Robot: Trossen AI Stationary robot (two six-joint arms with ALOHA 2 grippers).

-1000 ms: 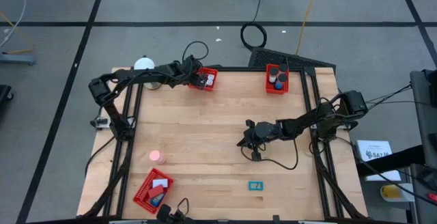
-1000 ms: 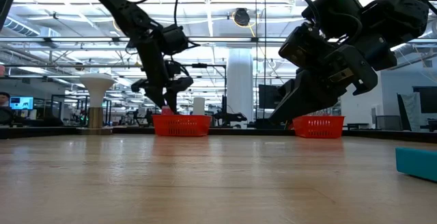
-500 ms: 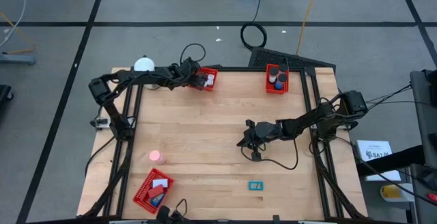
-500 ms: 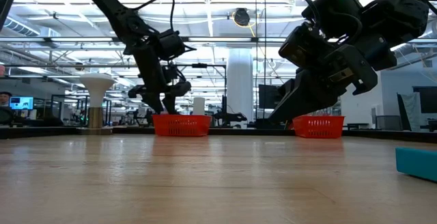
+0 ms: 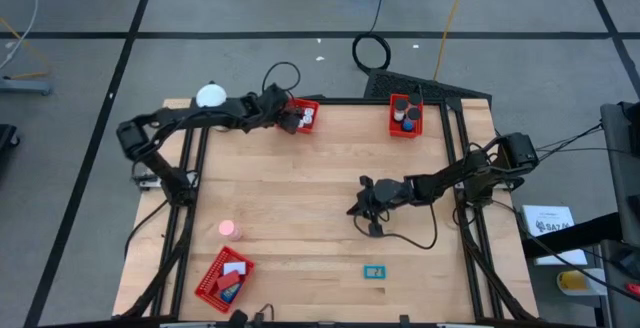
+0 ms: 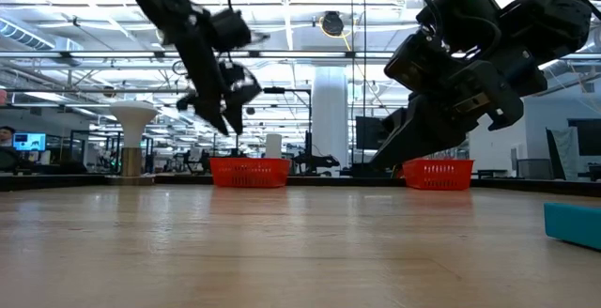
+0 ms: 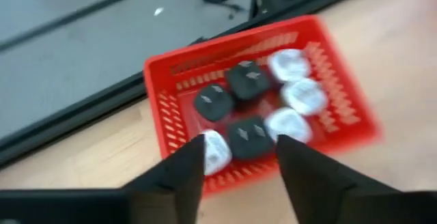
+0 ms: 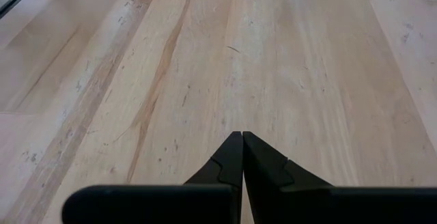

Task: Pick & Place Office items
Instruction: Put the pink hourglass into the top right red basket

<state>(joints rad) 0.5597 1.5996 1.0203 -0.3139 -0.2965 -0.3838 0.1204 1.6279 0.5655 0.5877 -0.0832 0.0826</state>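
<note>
My left gripper [image 5: 289, 119] hangs open above the red mesh tray [image 5: 304, 116] at the table's far left edge, clear of its rim in the low view [image 6: 230, 125]. In the left wrist view the open fingers [image 7: 240, 159] frame the tray [image 7: 164, 108], which holds several black and white clips [image 7: 247, 104]. My right gripper [image 5: 358, 206] is shut and low over bare wood at the table's middle [image 8: 242, 143]. A pink piece [image 5: 230, 229] and a blue flat piece [image 5: 375, 272] lie on the table.
A second red tray [image 5: 405, 116] at the far edge holds black, red and blue rolls. A third tray [image 5: 224, 278] at the near left corner holds white, blue and red pieces. A white flared lamp-like thing on a stand [image 5: 211, 95] stands at the far left corner. Bare wood lies between them.
My left gripper has risen from inside the far left tray to well above its rim, and the left arm's elbow has swung toward the table's left. The right arm has kept still.
</note>
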